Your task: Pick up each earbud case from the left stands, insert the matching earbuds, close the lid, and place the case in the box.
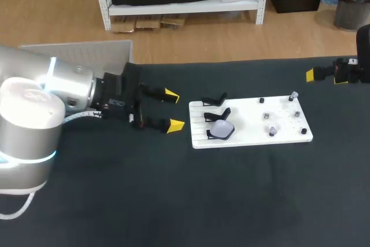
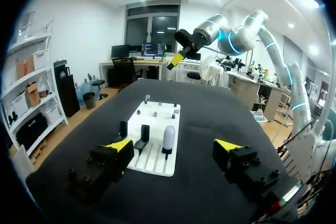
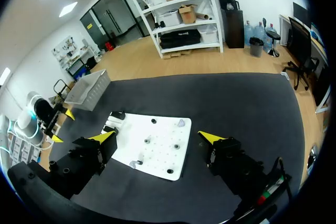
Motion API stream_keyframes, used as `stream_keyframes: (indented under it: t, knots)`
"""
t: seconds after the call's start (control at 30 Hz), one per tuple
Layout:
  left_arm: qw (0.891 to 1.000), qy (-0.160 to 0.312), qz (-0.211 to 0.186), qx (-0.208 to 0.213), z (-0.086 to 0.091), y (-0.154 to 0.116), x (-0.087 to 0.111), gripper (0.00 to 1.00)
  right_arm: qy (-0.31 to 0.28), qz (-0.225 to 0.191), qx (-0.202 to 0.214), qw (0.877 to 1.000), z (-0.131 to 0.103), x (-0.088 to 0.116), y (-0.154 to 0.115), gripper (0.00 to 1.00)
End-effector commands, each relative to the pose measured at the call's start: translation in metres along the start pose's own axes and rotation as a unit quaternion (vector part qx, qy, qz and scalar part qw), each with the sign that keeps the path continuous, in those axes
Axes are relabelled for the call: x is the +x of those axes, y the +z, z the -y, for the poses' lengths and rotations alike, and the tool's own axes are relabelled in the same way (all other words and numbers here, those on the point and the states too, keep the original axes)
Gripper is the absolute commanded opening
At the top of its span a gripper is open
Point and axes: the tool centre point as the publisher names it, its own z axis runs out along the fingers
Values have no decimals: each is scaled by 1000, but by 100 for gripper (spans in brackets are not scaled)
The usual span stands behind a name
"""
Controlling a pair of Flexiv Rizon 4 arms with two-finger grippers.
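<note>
1. Head view: left fingers (image 1: 175, 124) are spread wide and hold nothing, with the tips just short of the left end of the white board (image 1: 248, 121). The earbud case (image 1: 221, 129) sits on the nearest black stand at that end. Two more stands (image 1: 216, 106) are behind it. We see small grey pieces (image 1: 272, 131) on the board's right half, too small to identify. Right fingers (image 1: 311, 75) are at the worktop's (image 1: 173, 201) far right edge, well apart from the board. The pale box (image 1: 98, 53) is by the far left edge, partly behind the left arm.
2. Left wrist view: left fingers (image 2: 119, 145) are wide open and empty. The earbud case (image 2: 168, 136) stands upright on its stand just ahead, between the tips, touching neither. The white board (image 2: 160, 124) runs on ahead. Right fingers (image 2: 176, 60) hang raised past its far end.
3. Right wrist view: right fingers (image 3: 210, 138) are wide open, gripping nothing. The white board (image 3: 163, 145) lies ahead of them. We can't make out the case here. Left fingers (image 3: 69, 113) are beyond the board's far end, with the box (image 3: 89, 87) near them.
</note>
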Motion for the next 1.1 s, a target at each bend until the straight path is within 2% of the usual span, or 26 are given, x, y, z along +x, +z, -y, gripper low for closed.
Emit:
stream_keyframes:
  t: [0.03, 0.27, 0.3, 0.37, 0.4, 0.87, 1.1]
  knots:
    - [1000, 1, 3, -1, 0, 1, 2, 100, -1, 0, -2, 1000, 1, 0, 0, 100]
    - [1000, 1, 3, -1, 0, 1, 2, 100, -1, 0, -2, 1000, 1, 0, 0, 100]
    - [1000, 3, -5, 9, 1, 4, 3, 100, -1, 0, -2, 1000, 1, 0, 0, 100]
    - [1000, 1, -16, -8, 2, 11, 5, 100, -1, 0, -2, 1000, 1, 0, 0, 100]
    - [1000, 2, -20, -2, 3, 14, 7, 100, -1, 0, -2, 1000, 1, 0, 0, 100]
    - [1000, -3, -26, 16, 7, 68, 19, 100, -1, 0, -2, 1000, 1, 0, 0, 100]
    - [999, -3, -43, -18, -3, 82, 22, 100, -1, 0, -2, 1000, 1, 0, 0, 100]
